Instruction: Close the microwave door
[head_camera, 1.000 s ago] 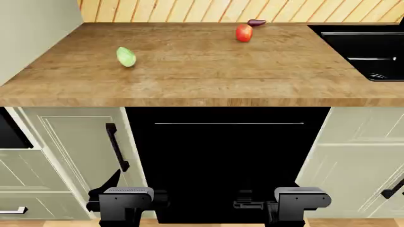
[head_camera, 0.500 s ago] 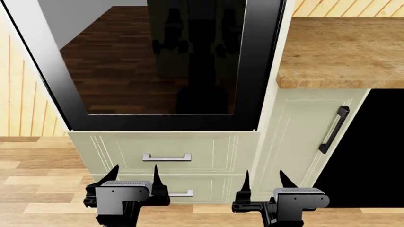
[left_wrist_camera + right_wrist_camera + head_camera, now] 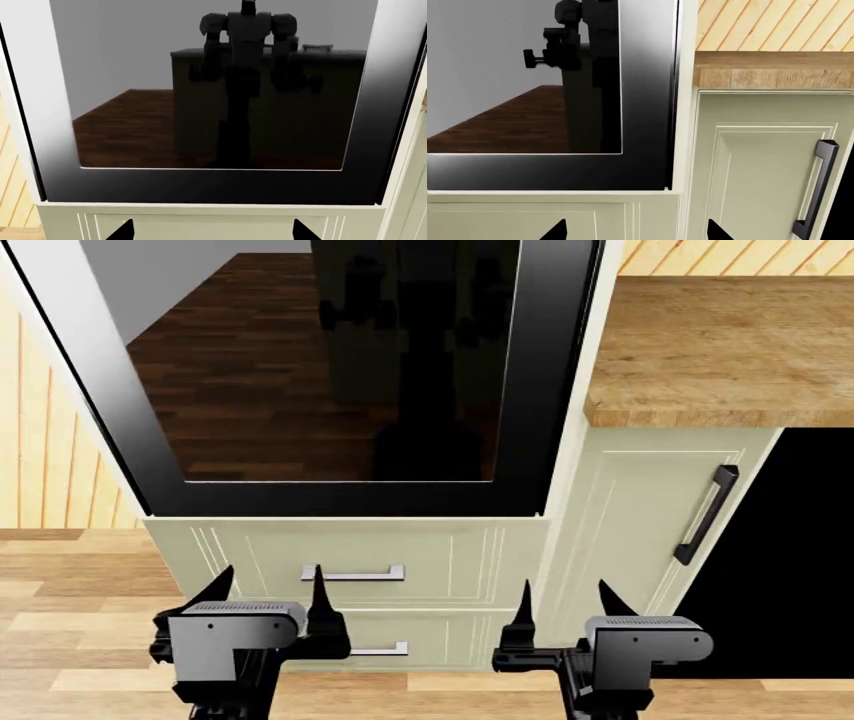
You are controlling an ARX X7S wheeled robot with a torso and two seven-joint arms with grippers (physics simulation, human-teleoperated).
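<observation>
The microwave door is out of view in every frame. Ahead stands a tall cream cabinet with a glossy black glass panel [image 3: 334, 370] set in it, mirroring a dark floor and the robot. The same glass panel [image 3: 213, 100] fills the left wrist view, and its right edge [image 3: 647, 100] shows in the right wrist view. My left gripper [image 3: 270, 585] hangs low before the drawers, open and holding nothing. My right gripper [image 3: 566, 600] is beside it, also open and holding nothing. In the wrist views both the left gripper [image 3: 213, 232] and the right gripper [image 3: 637, 232] have only their black tips showing.
Two cream drawers with metal handles [image 3: 352, 572] sit under the glass panel. To the right are a cabinet door with a black bar handle [image 3: 705, 515], a wooden counter [image 3: 721, 350] and a black appliance front [image 3: 787, 560]. Wood floor [image 3: 67, 640] lies to the left.
The head view swung from the counter and black appliance front to the tall cabinet on the left. Since half a second ago, the left gripper has risen slightly and shifted left.
</observation>
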